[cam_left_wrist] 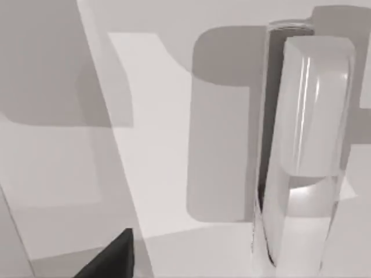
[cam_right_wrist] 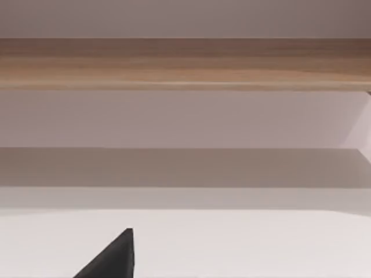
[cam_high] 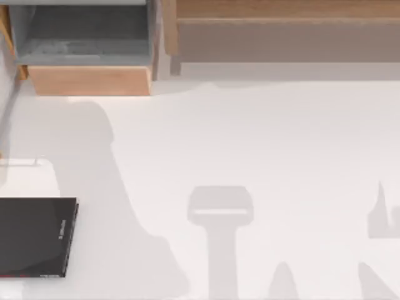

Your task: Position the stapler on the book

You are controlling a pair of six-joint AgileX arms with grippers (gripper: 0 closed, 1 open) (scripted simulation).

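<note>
Look at your top view: the book (cam_high: pixel 34 236), thin, flat and black with pale spine lettering, lies at the white table's (cam_high: pixel 250 137) left edge. Your left wrist view adds a glossy white, boxy stapler (cam_left_wrist: pixel 307 150) lying on that table. I cannot tell how either gripper's jaws stand.

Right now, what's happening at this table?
Not much handling yet. The book lies flat at the table's left edge with nothing on it. A stapler can't be picked out from above; the left wrist view looks at a pale, glossy upright block on the white surface, untouched. A wooden-fronted open drawer sits at the back left and a wooden shelf runs along the back. Neither gripper holds anything that can be seen, so the placing hasn't started.
</note>
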